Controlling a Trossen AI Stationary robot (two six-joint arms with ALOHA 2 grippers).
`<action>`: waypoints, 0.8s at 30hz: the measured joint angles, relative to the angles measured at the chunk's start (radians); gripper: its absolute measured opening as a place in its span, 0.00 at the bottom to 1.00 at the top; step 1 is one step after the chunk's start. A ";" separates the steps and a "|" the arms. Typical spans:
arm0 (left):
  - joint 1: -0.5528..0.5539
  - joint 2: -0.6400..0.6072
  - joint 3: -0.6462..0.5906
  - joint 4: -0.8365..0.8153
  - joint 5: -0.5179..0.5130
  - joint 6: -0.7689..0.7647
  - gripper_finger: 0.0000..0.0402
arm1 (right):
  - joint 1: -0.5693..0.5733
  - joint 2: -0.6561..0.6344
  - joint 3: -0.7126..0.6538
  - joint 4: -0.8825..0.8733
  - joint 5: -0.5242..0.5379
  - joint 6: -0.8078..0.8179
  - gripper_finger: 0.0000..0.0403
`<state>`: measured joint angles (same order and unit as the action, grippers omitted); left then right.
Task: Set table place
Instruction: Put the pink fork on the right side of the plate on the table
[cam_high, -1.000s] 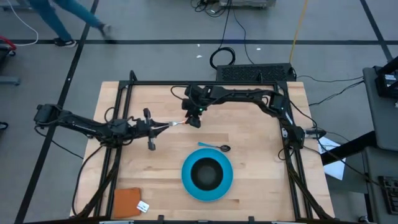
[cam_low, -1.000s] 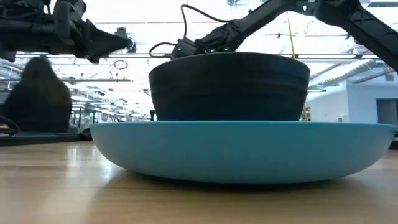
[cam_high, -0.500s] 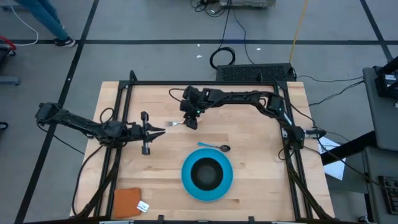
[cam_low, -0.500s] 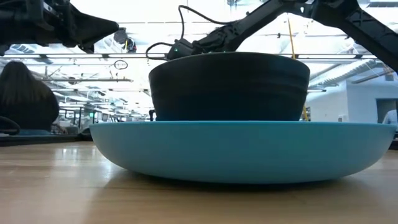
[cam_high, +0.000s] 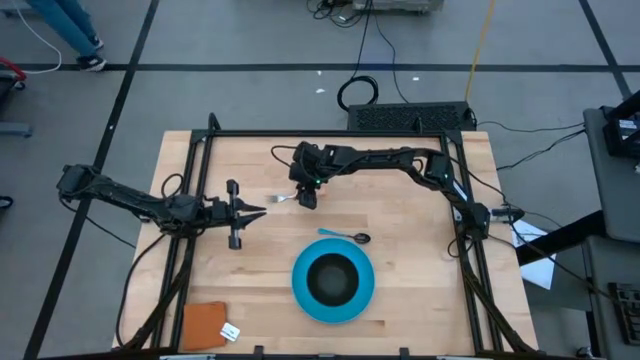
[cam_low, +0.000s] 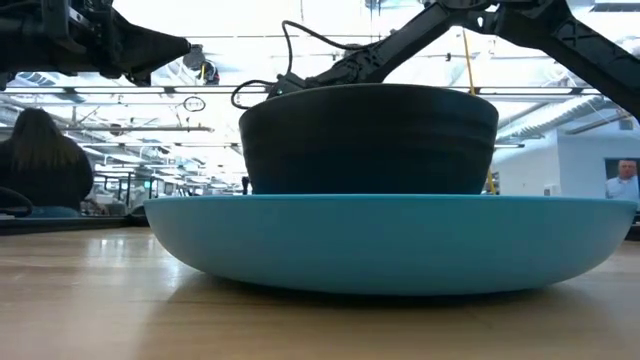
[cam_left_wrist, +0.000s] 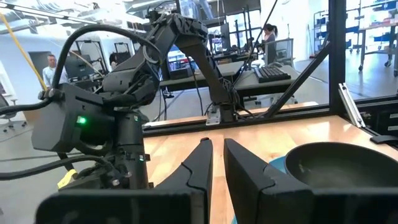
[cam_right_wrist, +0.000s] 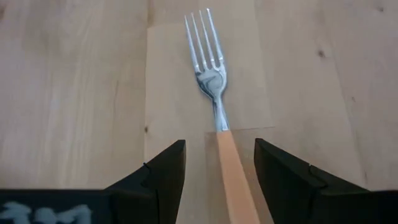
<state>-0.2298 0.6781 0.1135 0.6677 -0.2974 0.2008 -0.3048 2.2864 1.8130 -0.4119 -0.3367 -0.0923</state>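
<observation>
Fork (cam_right_wrist: 219, 118) flat on table (cam_high: 400, 290), right gripper (cam_right_wrist: 216, 163) part open astride orange handle; left gripper (cam_high: 258, 211) nearly closed, empty.

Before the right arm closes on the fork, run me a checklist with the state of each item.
1. Right gripper open: ok, fingers part open.
2. Fork centred between the right fingers: ok, the orange handle runs up the gap, touching neither finger.
3. Fork flat on the table: ok, tines point away from the gripper.
4. Left gripper clear of the fork: ok, it is left of the tines, apart from them, fingers nearly together.
5. Black bowl on the blue plate: ok, centred on it.
6. Spoon placed: ok, lying just beyond the plate's far rim; whether it touches the rim, cannot tell.
</observation>
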 joint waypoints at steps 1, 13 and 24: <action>0.000 0.000 0.000 -0.001 0.000 0.000 0.12 | 0.003 0.000 0.000 -0.003 0.000 -0.009 0.45; 0.000 0.000 0.000 -0.014 0.000 0.003 0.12 | 0.052 0.000 0.000 0.000 0.155 -0.070 0.45; 0.000 0.000 0.000 -0.022 0.000 0.001 0.12 | 0.037 0.000 0.000 0.002 0.153 -0.060 0.45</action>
<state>-0.2298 0.6781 0.1135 0.6453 -0.2977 0.2016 -0.2681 2.2864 1.8130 -0.4100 -0.1838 -0.1527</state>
